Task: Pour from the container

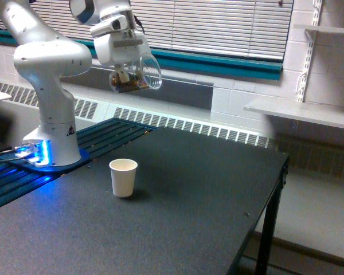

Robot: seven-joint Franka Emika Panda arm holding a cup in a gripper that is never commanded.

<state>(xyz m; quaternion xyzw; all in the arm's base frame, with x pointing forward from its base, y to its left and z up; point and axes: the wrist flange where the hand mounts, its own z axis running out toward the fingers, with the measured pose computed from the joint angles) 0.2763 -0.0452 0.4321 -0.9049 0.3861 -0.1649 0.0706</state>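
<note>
A dark, speckled table [195, 206] filled the lower part of the exterior view, its black leg [266, 240] visible at the exterior view's right edge. A single white paper cup [123, 177] stood upright on the bare tabletop, toward the exterior view's left, casting a faint shadow. Behind it, the white base of the robot arm [54, 137] rested on a blue-lit mounting plate [43, 160] at the table's far left corner, beside dark slatted panels [112, 133] along the rear edge.

Clear glossy container [139, 74], matt table [189, 200]
</note>
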